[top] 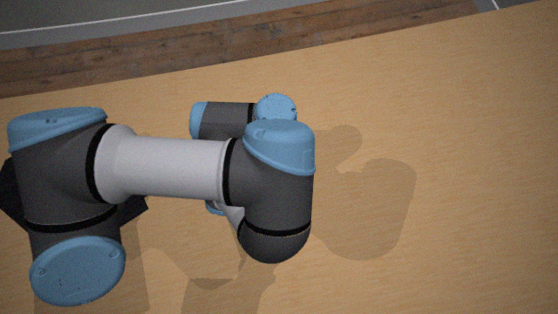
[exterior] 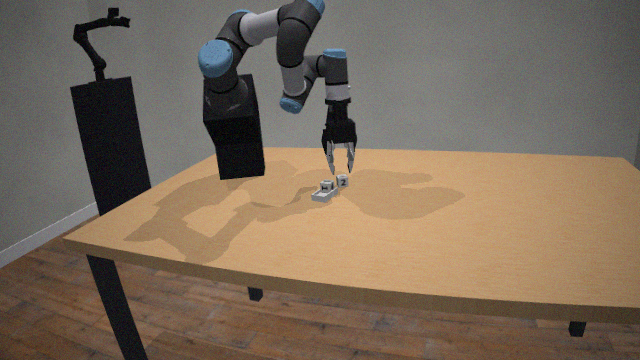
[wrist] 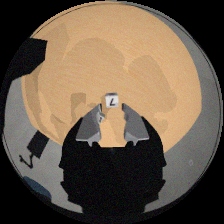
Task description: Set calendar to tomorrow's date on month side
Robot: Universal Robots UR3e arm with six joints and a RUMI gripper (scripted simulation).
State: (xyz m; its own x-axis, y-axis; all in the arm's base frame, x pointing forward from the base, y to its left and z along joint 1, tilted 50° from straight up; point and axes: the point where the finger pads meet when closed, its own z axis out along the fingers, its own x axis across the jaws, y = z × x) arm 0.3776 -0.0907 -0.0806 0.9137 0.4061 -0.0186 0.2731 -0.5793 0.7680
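Observation:
In the exterior view a small grey tray (exterior: 324,194) lies on the table with one white cube (exterior: 326,186) sitting in it. A second white cube (exterior: 342,180) showing a 2 stands on the table just right of the tray, outside it. My gripper (exterior: 340,167) hangs fingers-down a little above this cube, partly open and empty. In the wrist view the loose cube (wrist: 111,101) lies just beyond my fingertips; the tray is mostly hidden behind my left finger. In the top view my arm (top: 270,174) hides the tray and both cubes.
The black robot pedestal (exterior: 232,125) stands at the table's back left. A tall black stand (exterior: 107,145) with a camera arm is beside the table on the left. The table's edges are far from the tray.

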